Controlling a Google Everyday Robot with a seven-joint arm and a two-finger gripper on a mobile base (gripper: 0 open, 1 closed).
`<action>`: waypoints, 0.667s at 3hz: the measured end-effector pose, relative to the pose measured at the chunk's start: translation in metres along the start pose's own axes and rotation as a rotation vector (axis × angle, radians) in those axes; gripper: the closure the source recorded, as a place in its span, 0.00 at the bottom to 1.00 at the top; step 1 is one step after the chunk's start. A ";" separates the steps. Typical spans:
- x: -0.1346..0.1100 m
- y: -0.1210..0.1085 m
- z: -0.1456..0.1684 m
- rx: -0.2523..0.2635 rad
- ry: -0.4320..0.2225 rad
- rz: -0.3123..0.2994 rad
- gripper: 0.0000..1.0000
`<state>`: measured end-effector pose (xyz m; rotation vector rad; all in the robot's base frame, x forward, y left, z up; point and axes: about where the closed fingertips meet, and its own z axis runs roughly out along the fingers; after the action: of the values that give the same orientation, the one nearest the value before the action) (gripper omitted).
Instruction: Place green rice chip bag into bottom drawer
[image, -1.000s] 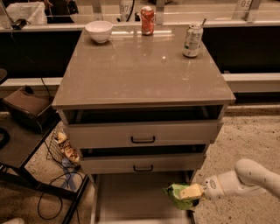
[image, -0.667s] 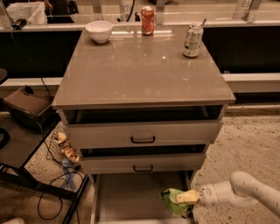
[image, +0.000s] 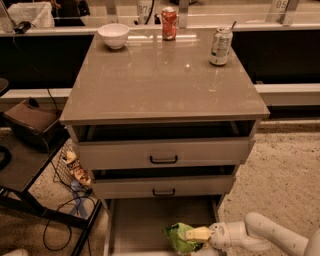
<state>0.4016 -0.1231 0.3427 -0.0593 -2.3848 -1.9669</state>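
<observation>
Tool (image: 194, 234), clamped on the green rice chip bag (image: 176, 238), has carried it farther over the bottom drawer (image: 137, 222) beneath, so release seems next.

Robot test station in office-type room. Indicators: speckled carpet (image: 287, 170), loose cables (image: 82, 206) on floor, numbered placard (image: 280, 5) behind counter (image: 165, 85), staged bowl (image: 113, 35), red can (image: 169, 23), pale can (image: 220, 46). Gripper (image: 200, 234) low right, over bottom drawer (image: 142, 220), clamped on green rice chip bag (image: 176, 238).
</observation>
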 end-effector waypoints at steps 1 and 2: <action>-0.001 0.012 0.036 -0.028 0.014 -0.008 1.00; -0.006 0.019 0.066 -0.031 0.020 0.001 1.00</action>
<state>0.4079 -0.0544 0.3483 -0.0414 -2.3413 -1.9947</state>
